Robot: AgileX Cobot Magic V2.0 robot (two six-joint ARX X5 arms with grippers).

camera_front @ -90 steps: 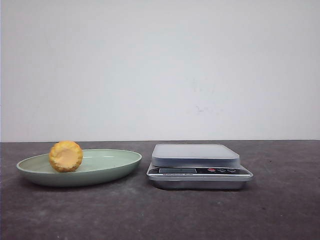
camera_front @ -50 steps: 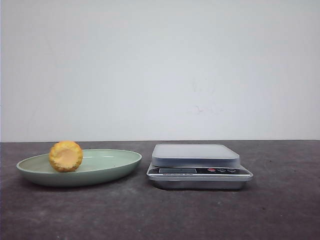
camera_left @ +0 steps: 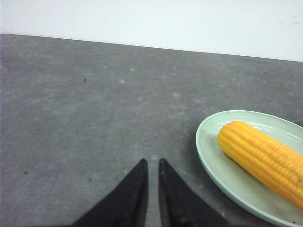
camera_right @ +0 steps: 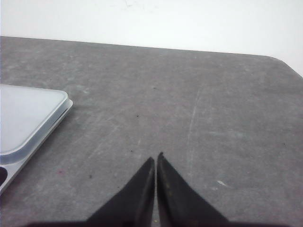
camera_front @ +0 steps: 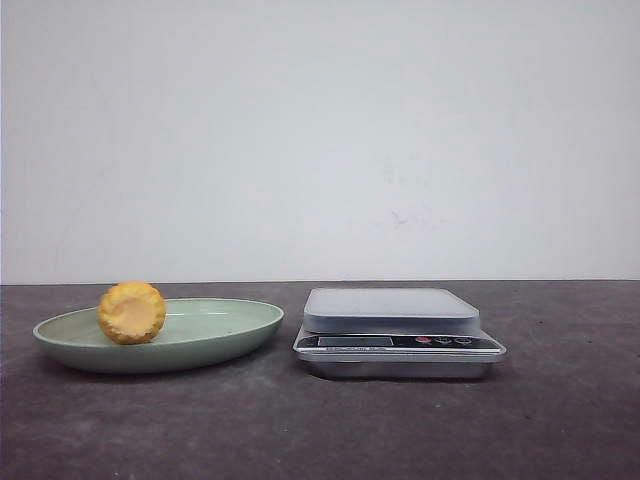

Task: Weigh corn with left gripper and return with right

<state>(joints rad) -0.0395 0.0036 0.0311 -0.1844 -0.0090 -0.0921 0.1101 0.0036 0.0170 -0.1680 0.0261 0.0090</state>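
Yellow corn [camera_front: 131, 312] lies in the green plate [camera_front: 215, 340], exactly where it lay a second ago; nothing has shifted. My left gripper [camera_left: 152, 166] is nearly closed, my right gripper [camera_right: 155, 160] pinched together, both empty. Scale [camera_front: 390, 308] bare: weighing not begun.

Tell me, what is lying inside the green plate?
Only the corn lies inside the plate, on its side. The plate surface under the corn is covered. The scale beside it carries nothing.

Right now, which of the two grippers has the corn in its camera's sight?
The left gripper: its wrist view shows the corn lying in the green plate. The right gripper sees only the scale and bare table.
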